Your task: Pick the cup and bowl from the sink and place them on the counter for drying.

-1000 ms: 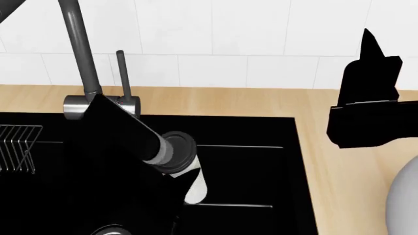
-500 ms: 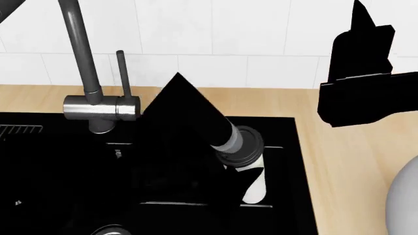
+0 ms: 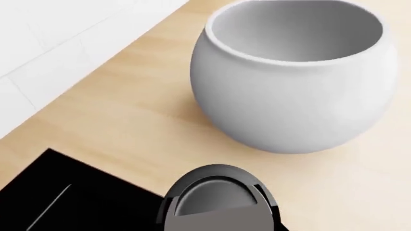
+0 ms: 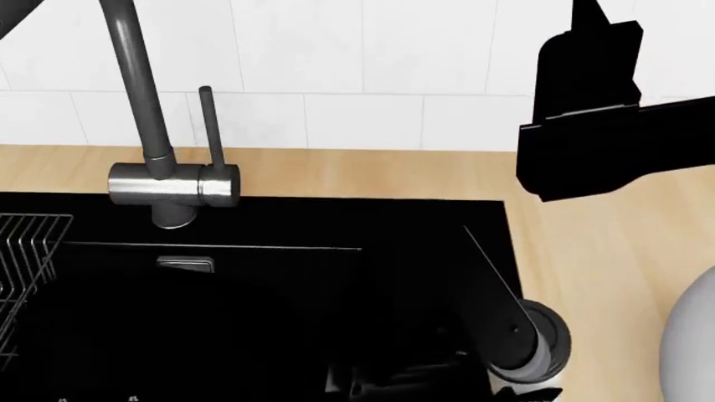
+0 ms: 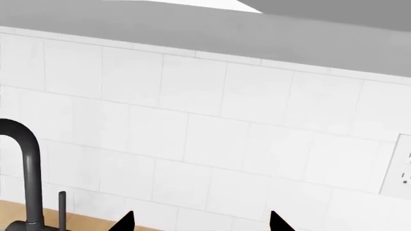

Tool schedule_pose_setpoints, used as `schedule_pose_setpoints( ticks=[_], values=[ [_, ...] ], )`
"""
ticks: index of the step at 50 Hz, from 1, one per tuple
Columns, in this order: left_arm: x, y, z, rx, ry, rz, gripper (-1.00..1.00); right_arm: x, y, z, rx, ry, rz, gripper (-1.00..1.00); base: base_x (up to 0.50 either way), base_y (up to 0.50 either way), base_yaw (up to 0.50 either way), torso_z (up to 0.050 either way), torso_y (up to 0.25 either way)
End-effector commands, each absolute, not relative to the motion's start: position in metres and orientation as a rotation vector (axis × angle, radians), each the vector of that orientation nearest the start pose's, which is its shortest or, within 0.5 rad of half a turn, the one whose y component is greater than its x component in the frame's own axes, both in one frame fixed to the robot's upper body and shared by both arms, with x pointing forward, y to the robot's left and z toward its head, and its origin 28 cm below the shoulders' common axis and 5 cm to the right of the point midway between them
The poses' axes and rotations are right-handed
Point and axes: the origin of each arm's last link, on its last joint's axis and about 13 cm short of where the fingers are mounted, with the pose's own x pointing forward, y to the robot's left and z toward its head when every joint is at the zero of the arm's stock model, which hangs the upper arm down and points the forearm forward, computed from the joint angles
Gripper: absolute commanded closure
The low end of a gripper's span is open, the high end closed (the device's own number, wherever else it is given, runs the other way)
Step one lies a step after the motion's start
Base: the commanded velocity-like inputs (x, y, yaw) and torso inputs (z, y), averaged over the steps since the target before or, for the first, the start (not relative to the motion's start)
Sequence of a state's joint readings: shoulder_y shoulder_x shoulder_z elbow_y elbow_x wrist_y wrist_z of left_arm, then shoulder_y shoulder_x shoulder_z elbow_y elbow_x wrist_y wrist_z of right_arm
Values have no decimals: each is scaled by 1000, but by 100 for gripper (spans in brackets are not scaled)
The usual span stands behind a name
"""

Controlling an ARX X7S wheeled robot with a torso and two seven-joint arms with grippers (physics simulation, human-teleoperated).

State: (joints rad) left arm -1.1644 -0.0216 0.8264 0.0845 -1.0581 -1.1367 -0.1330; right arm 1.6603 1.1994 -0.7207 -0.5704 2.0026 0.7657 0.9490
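Observation:
The cup shows its dark round lid (image 3: 217, 198) close to the left wrist camera, with my left gripper (image 3: 220, 224) shut on it. In the head view the cup (image 4: 534, 342) hangs over the right rim of the black sink (image 4: 280, 293), and my dark left arm hides most of its body. The white bowl (image 3: 292, 82) stands upright on the beige counter (image 3: 128, 125), just past the cup; the head view shows only its edge (image 4: 695, 335). My right gripper (image 5: 200, 222) is open with nothing in it, held high and facing the tiled wall.
The grey faucet (image 4: 146, 126) rises behind the sink at the left. A wire rack (image 4: 23, 260) sits at the sink's left edge. My right arm (image 4: 592, 109) hangs over the counter at the upper right. A wall socket (image 5: 401, 166) is on the tiles.
My left arm has carried the cup rightward from the middle of the sink to its right rim. The right arm has risen and shifted slightly left.

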Motion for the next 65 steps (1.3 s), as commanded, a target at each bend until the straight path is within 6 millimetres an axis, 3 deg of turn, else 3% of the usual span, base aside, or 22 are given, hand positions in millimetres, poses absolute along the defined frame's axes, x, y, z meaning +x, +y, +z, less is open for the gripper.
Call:
schedule_pose_setpoints(
  ticks=[1,11,19,36,52,65],
  values=[
    [260,43,227,323,325,-1183,100,165,-164,367,-119,-133,122,-100,0,0,0,0,0],
    [246,50,225,329,320,-1203,100,167,-162,367,-119,-131,123,-100,0,0,0,0,0],
    [230,44,225,312,314,-1230,100,168,-160,365,-122,-124,130,-100,0,0,0,0,1],
    [231,18,246,240,297,-1289,100,169,-162,359,-112,-117,133,-100,0,0,0,0,0],
    [228,9,223,284,377,-1350,100,164,-165,356,-109,-111,129,-100,0,0,0,0,1],
    [238,12,222,331,404,-1340,100,158,-170,350,-98,-101,115,-100,0,0,0,0,0]
  ],
)
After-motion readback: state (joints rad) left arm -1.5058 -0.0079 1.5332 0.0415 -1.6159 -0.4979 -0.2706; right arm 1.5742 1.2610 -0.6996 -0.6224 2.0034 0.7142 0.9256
